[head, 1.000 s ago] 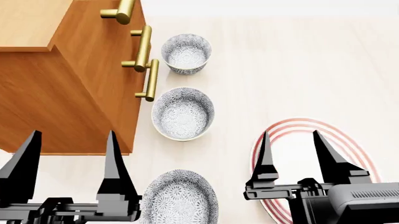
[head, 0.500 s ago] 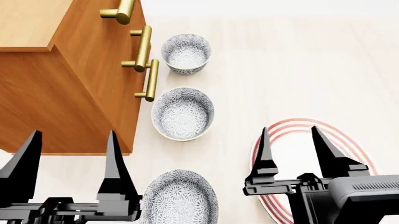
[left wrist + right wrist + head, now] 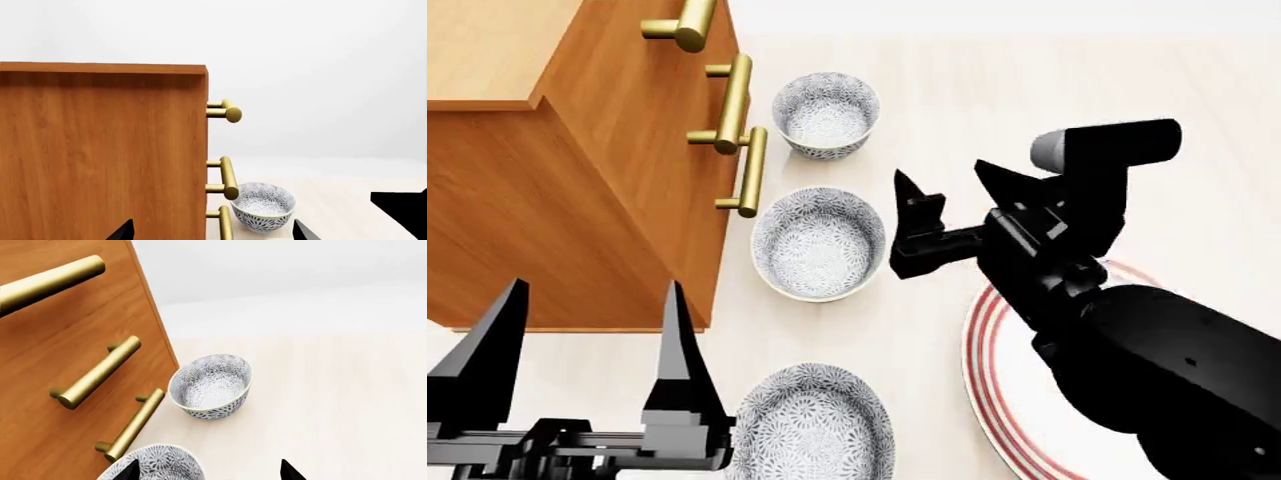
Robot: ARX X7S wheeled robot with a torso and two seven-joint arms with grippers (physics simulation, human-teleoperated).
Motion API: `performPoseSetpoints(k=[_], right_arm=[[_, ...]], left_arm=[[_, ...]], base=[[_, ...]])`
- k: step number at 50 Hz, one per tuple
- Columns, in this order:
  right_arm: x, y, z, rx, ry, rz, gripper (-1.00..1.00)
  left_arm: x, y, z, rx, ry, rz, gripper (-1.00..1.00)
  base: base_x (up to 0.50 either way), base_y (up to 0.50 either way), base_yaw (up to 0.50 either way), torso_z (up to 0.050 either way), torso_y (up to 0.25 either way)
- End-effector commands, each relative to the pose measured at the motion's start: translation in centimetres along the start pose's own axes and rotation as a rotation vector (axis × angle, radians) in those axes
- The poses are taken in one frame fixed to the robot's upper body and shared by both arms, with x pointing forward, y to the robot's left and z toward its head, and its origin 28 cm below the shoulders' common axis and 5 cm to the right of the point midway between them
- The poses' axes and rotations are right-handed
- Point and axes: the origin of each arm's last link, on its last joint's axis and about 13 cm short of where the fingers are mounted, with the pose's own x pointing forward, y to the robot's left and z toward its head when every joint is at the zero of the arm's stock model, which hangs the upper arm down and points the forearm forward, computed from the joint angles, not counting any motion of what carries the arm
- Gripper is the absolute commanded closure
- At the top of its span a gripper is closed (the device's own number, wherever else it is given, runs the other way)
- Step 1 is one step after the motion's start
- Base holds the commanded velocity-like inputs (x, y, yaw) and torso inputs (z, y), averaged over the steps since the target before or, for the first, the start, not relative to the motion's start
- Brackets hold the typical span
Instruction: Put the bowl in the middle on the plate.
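Note:
Three flower-patterned bowls stand in a row beside the cabinet in the head view. The middle bowl (image 3: pixel 818 243) lies between the far bowl (image 3: pixel 825 113) and the near bowl (image 3: pixel 811 425). My right gripper (image 3: pixel 945 178) is open, just right of the middle bowl and a little beyond it, holding nothing. The right wrist view shows that bowl's rim (image 3: pixel 157 465) by the gripper (image 3: pixel 209 470) and the far bowl (image 3: pixel 212 386) ahead. The red-ringed plate (image 3: pixel 1001 370) is partly hidden under my right arm. My left gripper (image 3: pixel 594 290) is open and empty by the cabinet's near corner.
A wooden cabinet (image 3: pixel 574 160) with brass handles (image 3: pixel 734 100) stands left of the bowls. The left wrist view shows its side (image 3: pixel 100 155), the handles (image 3: pixel 227 177), one patterned bowl (image 3: pixel 263 206) and the open left gripper (image 3: pixel 212 232). Pale floor (image 3: pixel 1121 80) stretches to the right.
My right arm has swung forward and left, from above the plate to beside the middle bowl, still open. The left arm and the bowls have stayed in place.

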Motion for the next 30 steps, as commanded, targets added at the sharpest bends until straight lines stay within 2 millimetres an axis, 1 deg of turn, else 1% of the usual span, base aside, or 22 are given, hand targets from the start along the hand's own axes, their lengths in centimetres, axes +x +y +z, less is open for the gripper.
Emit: performPoseSetpoints(k=[1, 4, 5, 8, 13, 16, 18, 19, 23, 25, 26, 27, 28, 30], right_arm=[[3.4, -0.9, 3.5, -0.006, 0.168, 0.067, -1.00], [4.1, -0.9, 3.7, -0.024, 0.226, 0.093, -1.00], [4.6, -0.9, 3.9, -0.036, 0.247, 0.107, -1.00], [5.2, -0.9, 4.2, -0.054, 0.300, 0.133, -1.00], [6.2, -0.8, 5.1, -0.070, 0.361, 0.144, -1.00], [6.7, -0.8, 5.2, -0.067, 0.395, 0.167, -1.00], [7.1, -0.7, 5.3, -0.078, 0.407, 0.166, -1.00], [7.5, -0.7, 5.3, -0.112, 0.412, 0.150, -1.00], [8.1, -0.7, 5.4, -0.158, 0.373, 0.158, -1.00], [8.4, -0.6, 5.6, -0.107, 0.405, 0.138, -1.00], [8.7, -0.6, 5.6, -0.138, 0.396, 0.133, -1.00], [8.9, -0.7, 5.5, -0.142, 0.424, 0.126, -1.00], [9.0, -0.7, 5.4, -0.121, 0.496, 0.141, -1.00], [9.1, -0.6, 5.3, -0.116, 0.528, 0.157, -1.00]], left_arm=[[0.1, 0.0, -0.4, -0.008, 0.016, -0.004, -1.00], [0.1, 0.0, -0.4, -0.007, 0.017, -0.006, -1.00], [0.1, 0.0, -0.3, -0.005, 0.016, -0.006, -1.00], [0.2, 0.0, -0.5, 0.000, 0.021, -0.002, -1.00], [0.1, 0.0, -0.5, -0.001, 0.021, -0.002, -1.00], [0.1, 0.0, -0.5, -0.001, 0.021, -0.001, -1.00], [0.2, 0.0, -0.6, 0.000, 0.025, -0.002, -1.00], [0.2, -0.1, -0.6, 0.001, 0.027, -0.004, -1.00], [0.1, -0.1, -0.6, 0.002, 0.026, -0.009, -1.00], [0.1, -0.1, -0.6, 0.001, 0.026, -0.012, -1.00], [0.1, -0.1, -0.6, 0.002, 0.026, -0.013, -1.00], [0.1, -0.1, -0.6, 0.002, 0.025, -0.014, -1.00], [0.1, -0.1, -0.6, 0.004, 0.024, -0.014, -1.00], [0.1, -0.1, -0.6, 0.004, 0.023, -0.014, -1.00]], base=[[0.00, 0.00, 0.00, 0.000, 0.000], [0.00, 0.00, 0.00, 0.000, 0.000], [0.00, 0.00, 0.00, 0.000, 0.000], [0.00, 0.00, 0.00, 0.000, 0.000], [0.00, 0.00, 0.00, 0.000, 0.000], [0.00, 0.00, 0.00, 0.000, 0.000], [0.00, 0.00, 0.00, 0.000, 0.000], [0.00, 0.00, 0.00, 0.000, 0.000], [0.00, 0.00, 0.00, 0.000, 0.000], [0.00, 0.00, 0.00, 0.000, 0.000], [0.00, 0.00, 0.00, 0.000, 0.000], [0.00, 0.00, 0.00, 0.000, 0.000], [0.00, 0.00, 0.00, 0.000, 0.000], [0.00, 0.00, 0.00, 0.000, 0.000]])
